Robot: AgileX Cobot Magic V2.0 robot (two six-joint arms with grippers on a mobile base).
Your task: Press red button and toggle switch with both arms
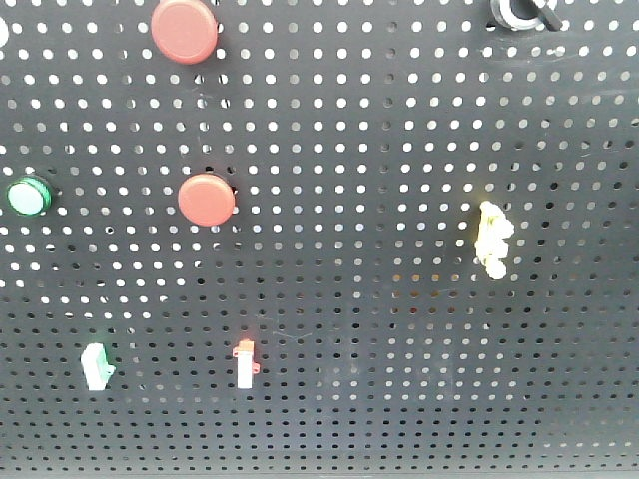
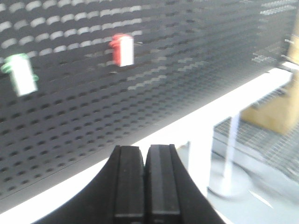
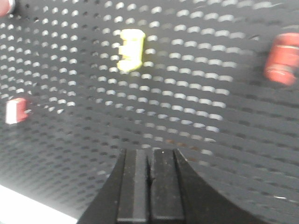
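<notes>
**Black perforated metal panel** [image 1: 399,329]: upright and fills the front view. All the fittings below are mounted on it.

**Left gripper** [image 2: 145,153], glossy black arm end: at 6 o'clock in its wrist view. The jaws are clenched flat against each other with nothing between them. It is apart from the panel, with a white ledge [image 2: 196,122] running beneath the board ahead of it.

**Right gripper** [image 3: 150,156], glossy black arm end: at 6 o'clock in its wrist view. The jaws are pressed together and empty. It faces the panel and is clear of it.

**Upper round red push button** [image 1: 185,30]: at 11 o'clock in the front view, near the top edge.

**Lower round red push button** [image 1: 207,200]: at 10 o'clock, directly below the upper one and well apart from it.

**Round green button** [image 1: 27,197]: at 9 o'clock, by the left edge and level with the lower red button.

**Knobbly yellow plastic piece** [image 1: 492,239]: at 3 o'clock. It sits at 12 o'clock above the fingers in the right wrist view.

**Toggle switch** [image 1: 519,12], small, round and black with a silvery-white ring: at 1 o'clock, cut off by the top edge. It is well above the yellow piece, and no arm is near it.

**White tab with red base** [image 1: 245,364]: at 7 o'clock, below the lower red button.

**White tab with green base** [image 1: 96,366]: at 8 o'clock, level with the red-based tab.
</notes>
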